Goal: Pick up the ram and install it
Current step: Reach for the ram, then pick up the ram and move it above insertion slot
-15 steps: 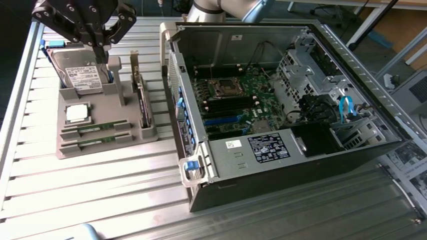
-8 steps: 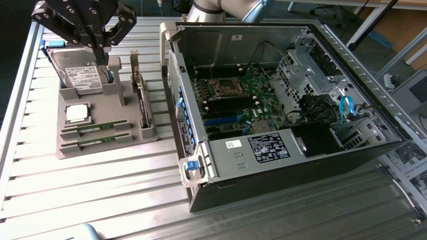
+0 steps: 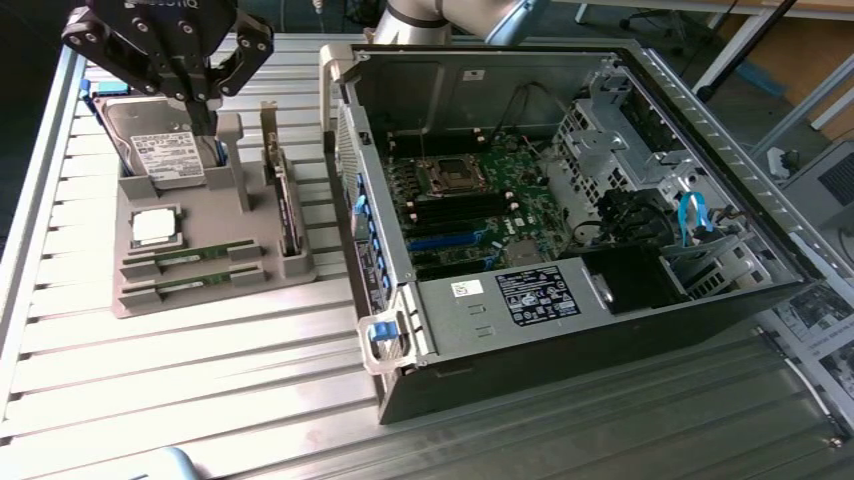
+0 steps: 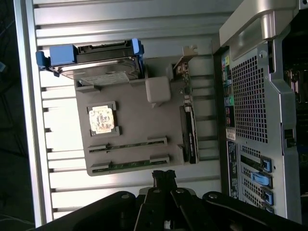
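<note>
Claw [image 3: 198,108] hangs high above the ram end of the grey holder [image 3: 200,215]. Its fingertips [image 4: 162,180] are pressed together with nothing between them. Ram [image 3: 200,256] sits in a narrow groove of the holder, edgewise as far as I can tell. Its twin [image 3: 198,285] is in the next groove just beside it, and both are untouched (cannot tell which one is meant). End blocks on the grooves likely fix each stick at a known spot, top edge free for a pinch. Processor chip [image 3: 155,226] rests in its own recess nearby. Expansion card [image 3: 283,215] stands upright on the holder's side toward the computer case [image 3: 561,300]. Case lies on its side, panel off, so motherboard [image 3: 487,195] faces up. Pick not yet begun, by my reading.
</note>
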`<state>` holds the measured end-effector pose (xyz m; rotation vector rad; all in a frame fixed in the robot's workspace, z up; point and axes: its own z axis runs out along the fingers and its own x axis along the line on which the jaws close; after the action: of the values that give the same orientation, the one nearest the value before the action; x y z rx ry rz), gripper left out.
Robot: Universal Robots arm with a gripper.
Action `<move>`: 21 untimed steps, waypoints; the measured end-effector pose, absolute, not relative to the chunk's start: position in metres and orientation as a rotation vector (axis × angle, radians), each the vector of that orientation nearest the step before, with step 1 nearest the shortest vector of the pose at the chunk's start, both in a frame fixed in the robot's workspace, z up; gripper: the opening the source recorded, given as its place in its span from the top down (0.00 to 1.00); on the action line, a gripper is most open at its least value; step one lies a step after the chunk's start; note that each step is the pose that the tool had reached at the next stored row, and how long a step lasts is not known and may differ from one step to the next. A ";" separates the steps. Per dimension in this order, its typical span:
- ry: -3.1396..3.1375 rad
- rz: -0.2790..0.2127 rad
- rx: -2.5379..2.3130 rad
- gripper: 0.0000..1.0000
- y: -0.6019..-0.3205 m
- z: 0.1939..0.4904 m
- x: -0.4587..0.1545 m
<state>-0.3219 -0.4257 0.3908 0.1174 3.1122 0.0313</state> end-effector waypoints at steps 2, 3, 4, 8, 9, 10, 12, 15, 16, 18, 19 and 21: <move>3.112 0.031 0.118 0.89 -0.428 0.391 -0.322; 3.112 0.031 0.117 0.89 -0.429 0.391 -0.322; 3.112 0.031 0.117 0.89 -0.430 0.391 -0.322; 3.112 0.031 0.118 0.89 -0.432 0.391 -0.322; 3.112 0.031 0.118 0.89 -0.432 0.391 -0.322; 3.112 0.031 0.117 0.89 -0.432 0.391 -0.322; 3.112 0.031 0.117 0.89 -0.432 0.391 -0.322; 3.112 0.031 0.117 0.89 -0.432 0.391 -0.322; 3.112 0.031 0.117 0.89 -0.432 0.391 -0.322; 3.112 0.031 0.117 0.89 -0.432 0.391 -0.322; 3.112 0.031 0.117 0.89 -0.432 0.391 -0.322; 3.112 0.031 0.117 0.89 -0.432 0.391 -0.322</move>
<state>-0.3219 -0.4319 0.3906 0.1167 3.1122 0.0313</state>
